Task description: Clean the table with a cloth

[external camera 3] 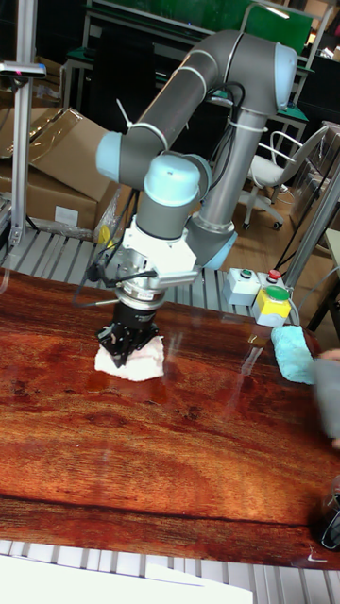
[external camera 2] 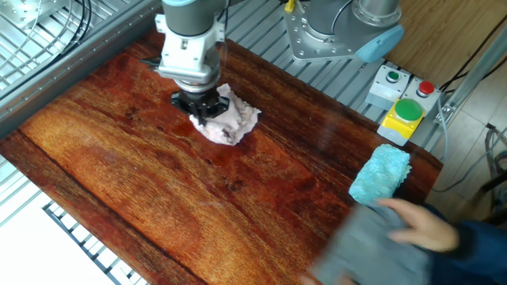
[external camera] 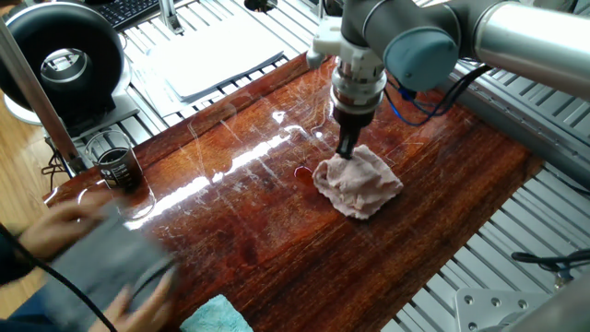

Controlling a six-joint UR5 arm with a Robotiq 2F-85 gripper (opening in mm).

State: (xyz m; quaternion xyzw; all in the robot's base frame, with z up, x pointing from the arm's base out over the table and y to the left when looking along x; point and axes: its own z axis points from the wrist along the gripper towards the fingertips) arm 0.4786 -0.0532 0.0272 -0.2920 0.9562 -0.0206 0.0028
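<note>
The pinkish-beige cloth [external camera: 359, 181] [external camera 2: 227, 123] [external camera 3: 140, 363] lies bunched on the glossy reddish-brown table [external camera: 249, 240] [external camera 2: 142, 190] [external camera 3: 142, 453]. My gripper [external camera: 346, 152] [external camera 2: 200, 108] [external camera 3: 120, 348] points straight down, its fingers shut on the cloth's edge and pressing it onto the wood. In one fixed view the cloth trails to the right of the fingertips. A small dark wet mark [external camera: 301, 171] sits on the wood just left of the cloth.
A light-blue cloth [external camera 2: 381, 176] [external camera: 217, 316] [external camera 3: 294, 352] lies at a table corner. A person's blurred hand holds a grey towel [external camera: 101, 258] [external camera 2: 372, 245] over that end. A glass jar [external camera: 118, 168] stands by one edge. A button box [external camera 2: 406, 103] sits off the table.
</note>
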